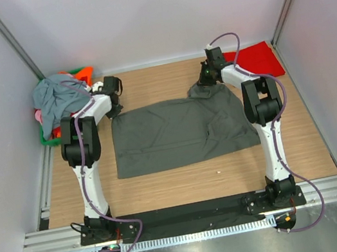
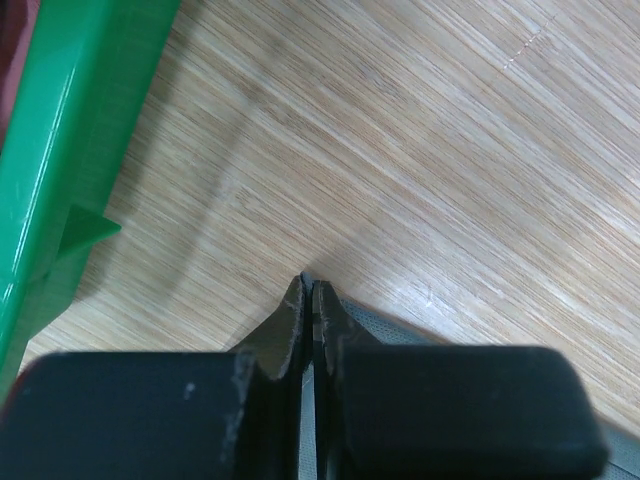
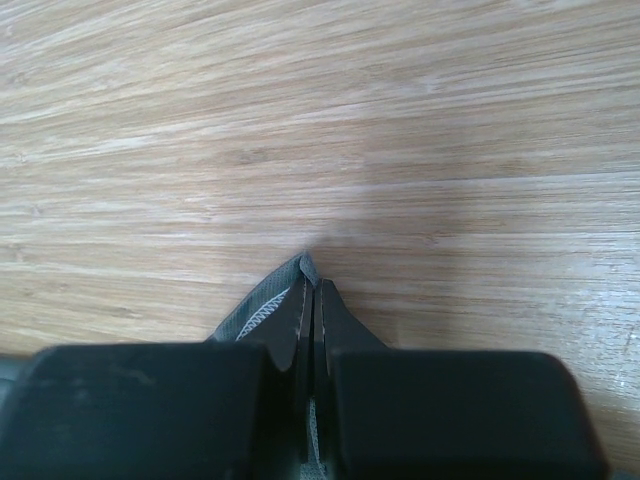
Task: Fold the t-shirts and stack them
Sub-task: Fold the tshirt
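A large charcoal-grey t-shirt (image 1: 176,134) lies spread flat in the middle of the table. My left gripper (image 1: 113,111) is at its far left corner, shut on the grey fabric (image 2: 400,325), which shows between the fingertips (image 2: 296,310) in the left wrist view. My right gripper (image 1: 201,87) is at the shirt's far right corner, shut on a grey hem with white stitching (image 3: 255,315), and the cloth is bunched up slightly there. A red t-shirt (image 1: 256,61) lies flat at the far right. More t-shirts, blue-grey (image 1: 55,97), orange and pink, are heaped at the far left.
A green plastic basket (image 2: 70,150) holding the heap stands just left of my left gripper, at the table's far left corner. Grey walls close in the back and both sides. Bare wood shows beyond both grippers and in front of the shirt.
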You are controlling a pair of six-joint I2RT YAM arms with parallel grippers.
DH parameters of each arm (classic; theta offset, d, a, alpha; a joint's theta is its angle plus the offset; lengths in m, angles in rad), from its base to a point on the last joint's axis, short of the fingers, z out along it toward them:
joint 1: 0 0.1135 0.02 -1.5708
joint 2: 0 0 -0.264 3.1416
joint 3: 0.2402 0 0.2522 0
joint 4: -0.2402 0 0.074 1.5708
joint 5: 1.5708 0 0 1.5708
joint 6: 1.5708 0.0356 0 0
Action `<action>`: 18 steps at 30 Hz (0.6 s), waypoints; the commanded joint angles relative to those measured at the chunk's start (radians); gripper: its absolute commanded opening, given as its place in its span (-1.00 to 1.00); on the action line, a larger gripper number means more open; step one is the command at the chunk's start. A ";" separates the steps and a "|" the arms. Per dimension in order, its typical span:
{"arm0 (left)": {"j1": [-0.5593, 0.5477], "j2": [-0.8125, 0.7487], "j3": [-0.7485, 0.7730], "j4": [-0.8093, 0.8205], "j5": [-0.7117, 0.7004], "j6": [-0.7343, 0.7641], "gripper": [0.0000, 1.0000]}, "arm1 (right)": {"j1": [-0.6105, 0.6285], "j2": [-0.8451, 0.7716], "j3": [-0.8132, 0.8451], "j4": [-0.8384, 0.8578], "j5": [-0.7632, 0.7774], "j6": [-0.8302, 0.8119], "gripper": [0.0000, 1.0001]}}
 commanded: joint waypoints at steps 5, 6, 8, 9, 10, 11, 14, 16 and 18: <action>-0.014 -0.036 0.004 -0.024 0.015 0.034 -1.00 | 0.011 -0.144 -0.031 -0.034 -0.051 -0.064 -0.98; -0.015 -0.057 0.000 -0.025 0.026 0.057 -1.00 | 0.017 -0.158 -0.035 -0.048 -0.039 -0.075 -0.97; -0.017 -0.080 -0.016 -0.028 0.035 0.080 -1.00 | 0.020 -0.193 -0.045 -0.106 -0.027 -0.090 -0.97; -0.017 -0.102 -0.022 -0.028 0.054 0.088 -1.00 | 0.020 -0.209 -0.056 -0.121 -0.025 -0.093 -0.98; -0.017 -0.119 -0.036 -0.033 0.063 0.094 -1.00 | 0.022 -0.248 -0.092 -0.138 -0.013 -0.096 -0.97; -0.017 -0.135 -0.046 -0.031 0.072 0.091 -1.00 | 0.022 -0.272 -0.116 -0.139 -0.005 -0.096 -0.97; -0.020 -0.204 -0.092 -0.027 0.103 0.083 -1.00 | 0.025 -0.371 -0.202 -0.154 0.019 -0.102 -0.98; -0.023 -0.252 -0.123 -0.025 0.124 0.083 -1.00 | 0.033 -0.434 -0.235 -0.175 0.044 -0.105 -0.98; -0.023 -0.286 -0.149 -0.027 0.134 0.089 -1.00 | 0.039 -0.473 -0.252 -0.220 0.061 -0.116 -0.98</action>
